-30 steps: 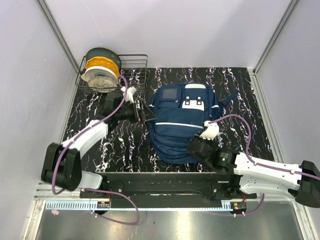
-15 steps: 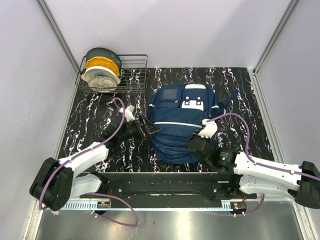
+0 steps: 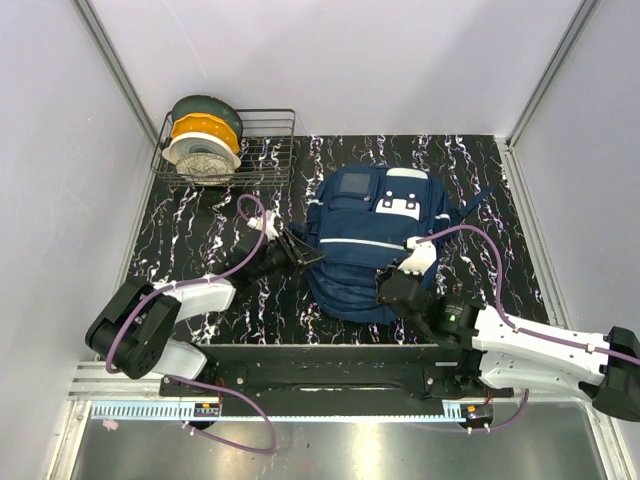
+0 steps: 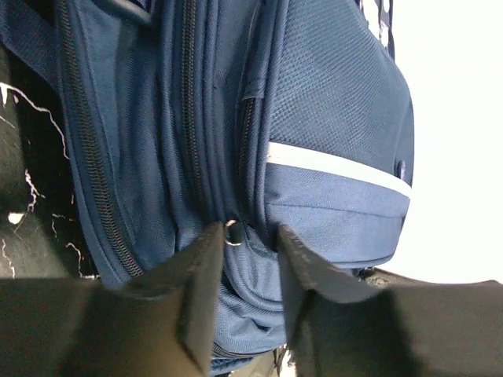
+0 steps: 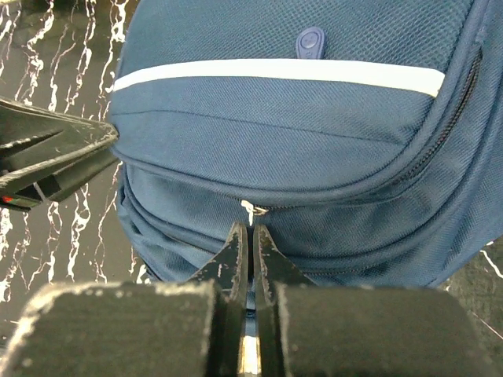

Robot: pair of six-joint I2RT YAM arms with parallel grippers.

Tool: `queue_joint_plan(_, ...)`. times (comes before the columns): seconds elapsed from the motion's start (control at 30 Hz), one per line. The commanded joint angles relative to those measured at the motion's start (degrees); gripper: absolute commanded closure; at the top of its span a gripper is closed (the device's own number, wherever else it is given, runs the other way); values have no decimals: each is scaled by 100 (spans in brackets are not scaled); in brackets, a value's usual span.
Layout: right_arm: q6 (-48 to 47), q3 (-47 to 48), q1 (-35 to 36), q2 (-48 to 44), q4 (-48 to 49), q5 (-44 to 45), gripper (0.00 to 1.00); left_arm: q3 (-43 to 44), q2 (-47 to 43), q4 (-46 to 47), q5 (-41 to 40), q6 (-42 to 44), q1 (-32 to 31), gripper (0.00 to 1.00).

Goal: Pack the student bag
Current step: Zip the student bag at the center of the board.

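Observation:
The student bag, navy blue with a white stripe, lies flat in the middle of the table. My left gripper is at its left side. In the left wrist view the jaws are closed in on a fold of bag fabric, with a metal zip ring against the left finger. My right gripper is at the bag's near edge, shut. Its tips sit just under a white zip pull on the bag; whether they pinch it I cannot tell.
A wire dish rack with plates and bowls stands at the back left. Grey walls close in the table on three sides. The arms' mounting rail runs along the near edge. The left gripper's fingers show at the left of the right wrist view.
The left arm dropped toward the near edge and its jaws narrowed onto the bag's left side. The bag shifted right and turned a little. The right gripper barely moved.

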Motion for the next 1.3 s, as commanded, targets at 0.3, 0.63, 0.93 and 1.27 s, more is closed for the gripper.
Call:
queue_joint_plan(0.3, -278, -2, 42, -272, 167, -198, 100, 962, -31, 198, 483, 696, 599, 100)
queue_joint_plan(0.63, -111, -29, 33, -316, 79, -58, 100, 1147, 276, -31, 1230, 766, 521, 43)
queue_joint_plan(0.93, -147, 6, 33, -342, 88, -40, 100, 1243, 715, 233, 949, 441, 134, 43)
queue_joint_plan(1.27, -269, -29, 25, -412, 79, -40, 100, 1630, 936, 58, 1194, 765, 160, 100)
